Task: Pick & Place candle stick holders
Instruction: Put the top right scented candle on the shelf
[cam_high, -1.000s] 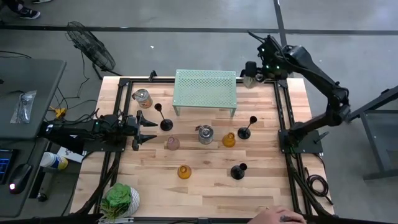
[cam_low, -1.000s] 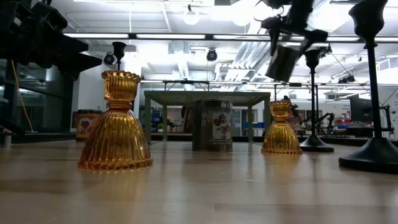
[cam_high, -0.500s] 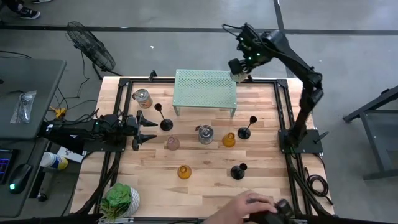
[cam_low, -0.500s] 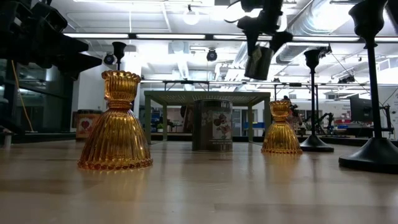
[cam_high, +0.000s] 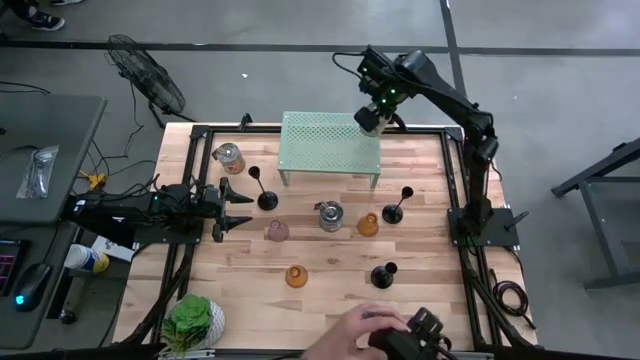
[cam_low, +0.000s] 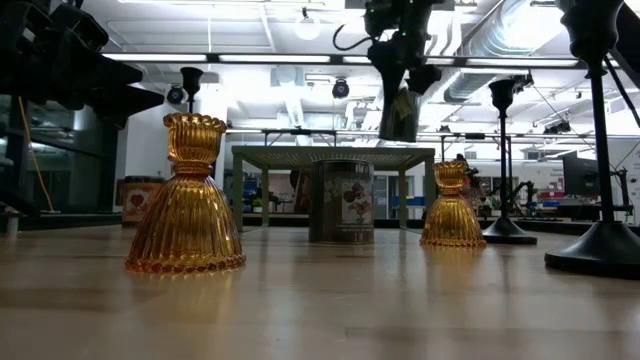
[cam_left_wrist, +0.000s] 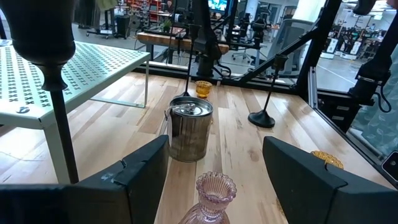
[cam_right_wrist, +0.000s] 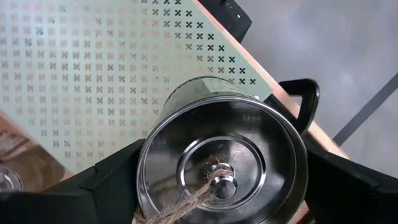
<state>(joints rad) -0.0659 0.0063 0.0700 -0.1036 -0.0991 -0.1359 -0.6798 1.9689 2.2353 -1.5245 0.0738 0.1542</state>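
My right gripper (cam_high: 372, 112) is shut on a metal tin (cam_right_wrist: 224, 168) with a knobbed lid. It holds the tin in the air over the far right corner of the green perforated shelf (cam_high: 331, 145). My left gripper (cam_high: 235, 208) is open and waits level at the table's left, pointing at the pink glass holder (cam_high: 277, 231), which also shows in the left wrist view (cam_left_wrist: 214, 199). Three black holders (cam_high: 262, 195) (cam_high: 395, 210) (cam_high: 383, 274) and two amber ones (cam_high: 368, 224) (cam_high: 295, 276) stand on their bases on the table. My right gripper pinches the tin's round wall (cam_right_wrist: 155, 149) between its two fingers, one on each side, just below the lid. The fingers (cam_right_wrist: 112, 180) come from above, pointing down. The tin (cam_low: 400, 110) hangs clear of the shelf and the table, slightly tilted.
A second metal tin (cam_high: 330, 215) stands mid-table between the holders. A printed can (cam_high: 229, 156) stands at the far left and a potted plant (cam_high: 192, 320) at the near left corner. A person's hand (cam_high: 365, 330) with a dark device reaches over the table's near edge.
My right gripper has carried the tin from the table's far edge, just right of the shelf, toward the left, to above the shelf's right end. The tin has stayed clear of everything. A person's hand has come further in over the near edge.
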